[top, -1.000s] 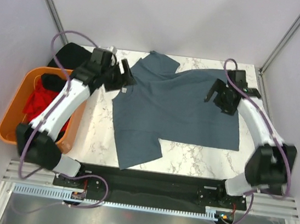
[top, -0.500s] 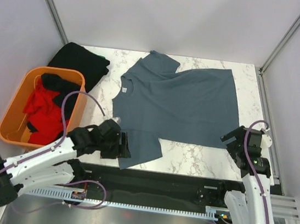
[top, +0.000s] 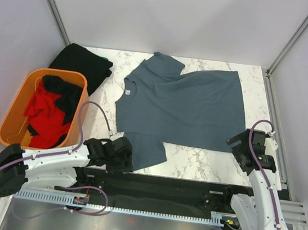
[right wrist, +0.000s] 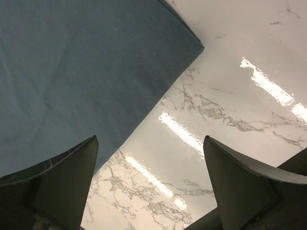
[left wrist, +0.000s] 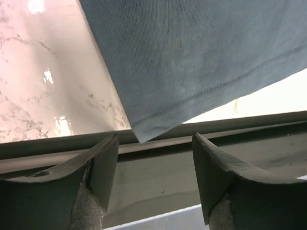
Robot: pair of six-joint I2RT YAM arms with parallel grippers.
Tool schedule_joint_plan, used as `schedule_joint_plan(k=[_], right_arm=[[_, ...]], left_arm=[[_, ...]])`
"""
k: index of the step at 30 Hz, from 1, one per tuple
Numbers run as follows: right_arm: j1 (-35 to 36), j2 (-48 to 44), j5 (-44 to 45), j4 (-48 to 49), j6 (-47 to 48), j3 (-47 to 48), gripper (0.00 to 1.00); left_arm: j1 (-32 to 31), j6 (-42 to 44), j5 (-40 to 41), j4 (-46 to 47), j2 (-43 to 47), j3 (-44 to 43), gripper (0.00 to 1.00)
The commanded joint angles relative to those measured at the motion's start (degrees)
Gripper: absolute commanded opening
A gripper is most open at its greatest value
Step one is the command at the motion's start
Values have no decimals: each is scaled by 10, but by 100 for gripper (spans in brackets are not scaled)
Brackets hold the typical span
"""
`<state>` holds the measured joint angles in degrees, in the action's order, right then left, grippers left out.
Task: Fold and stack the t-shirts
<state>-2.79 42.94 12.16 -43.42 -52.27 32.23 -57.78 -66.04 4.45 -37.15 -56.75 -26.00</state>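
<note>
Your left gripper [left wrist: 154, 140] is spread, empty, by a sleeve of the slate t-shirt [top: 183, 105]; right gripper [right wrist: 149, 139] spread by its hem corner

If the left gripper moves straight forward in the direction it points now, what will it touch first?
Most likely the hemmed corner of the slate blue-grey cloth t-shirt, which lies ahead between the open fingers of the left gripper, at the near edge of the white marble-patterned table. Depth is unclear.
</note>
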Motion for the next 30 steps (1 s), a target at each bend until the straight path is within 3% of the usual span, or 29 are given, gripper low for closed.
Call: schedule_joint_plan(k=[1,8,11,12,15,23,30], right_arm=[[-1,18,27,32,5,-4,98],[-13,52,50,69,24,-9,98],[-34,70,33,92,29,-14,98],[-40,74,29,98,31,-18,98],[-79,91,12,117,46,-26,98],[-226,151,-84,193,104,-52,98],[-254,237,-158,294,114,-77,92]], left_arm=[[-4,-39,44,46,-1,12,68],[-4,-44,74,87,-22,22,52],[-5,-44,82,111,-24,31,31],[-4,-44,85,114,-20,35,16],[-3,-47,98,126,-9,46,3],[-2,-46,106,157,16,67,2],[-2,-44,109,161,5,64,2]])
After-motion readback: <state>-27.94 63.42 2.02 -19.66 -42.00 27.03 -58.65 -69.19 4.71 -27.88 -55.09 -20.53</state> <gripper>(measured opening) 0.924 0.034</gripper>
